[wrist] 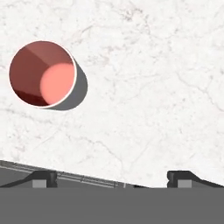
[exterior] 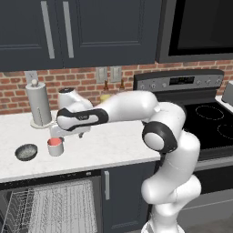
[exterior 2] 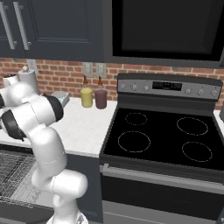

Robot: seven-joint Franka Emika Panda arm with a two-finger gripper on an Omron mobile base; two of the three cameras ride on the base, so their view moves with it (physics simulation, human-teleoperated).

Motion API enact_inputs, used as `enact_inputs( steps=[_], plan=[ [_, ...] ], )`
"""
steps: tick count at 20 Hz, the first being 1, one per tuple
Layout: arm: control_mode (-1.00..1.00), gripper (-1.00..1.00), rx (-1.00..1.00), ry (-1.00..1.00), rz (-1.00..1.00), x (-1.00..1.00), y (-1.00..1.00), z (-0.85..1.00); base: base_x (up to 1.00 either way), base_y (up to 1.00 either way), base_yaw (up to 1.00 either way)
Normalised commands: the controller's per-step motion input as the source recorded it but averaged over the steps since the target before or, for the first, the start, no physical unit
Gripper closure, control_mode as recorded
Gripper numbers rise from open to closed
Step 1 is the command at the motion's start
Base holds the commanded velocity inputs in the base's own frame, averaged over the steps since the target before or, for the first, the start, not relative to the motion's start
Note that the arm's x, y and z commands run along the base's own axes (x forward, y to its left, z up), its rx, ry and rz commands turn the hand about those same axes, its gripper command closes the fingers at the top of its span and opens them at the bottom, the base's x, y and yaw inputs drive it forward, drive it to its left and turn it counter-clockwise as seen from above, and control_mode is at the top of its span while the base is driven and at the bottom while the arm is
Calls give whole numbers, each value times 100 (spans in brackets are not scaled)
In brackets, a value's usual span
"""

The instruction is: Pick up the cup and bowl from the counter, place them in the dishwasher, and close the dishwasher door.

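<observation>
Overhead, the hand [wrist: 111, 177], fingers spread wide, hangs above the counter [wrist: 153, 87] beside the cup [wrist: 43, 73]

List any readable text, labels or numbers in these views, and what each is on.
None readable.
Stove control panel display: faint marks, too blurred to read.
Cup, bowl, yellow tumbler, maroon tumbler: no markings visible.

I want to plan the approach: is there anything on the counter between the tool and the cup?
No. In the hand view only bare counter lies between the open tool and the cup.
</observation>
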Motion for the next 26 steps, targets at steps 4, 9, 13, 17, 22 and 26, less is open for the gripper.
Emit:
enact_inputs(
  steps=[4,9,13,17,22,26],
  plan=[
    [-100,-100,0,6,8,35,25,-29,0,0,0],
    [-100,-100,0,0,7,35,31,-8,0,0,0],
    [-100,-100,0,0,2,39,30,0,0,0,0],
    [-100,-100,0,0,0,23,27,-6,0,0,0],
    [-100,-100,0,0,0,3,4,-27,0,0,0],
    [-100,-100,1,0,0,0,8,-34,0,0,0]
  ],
)
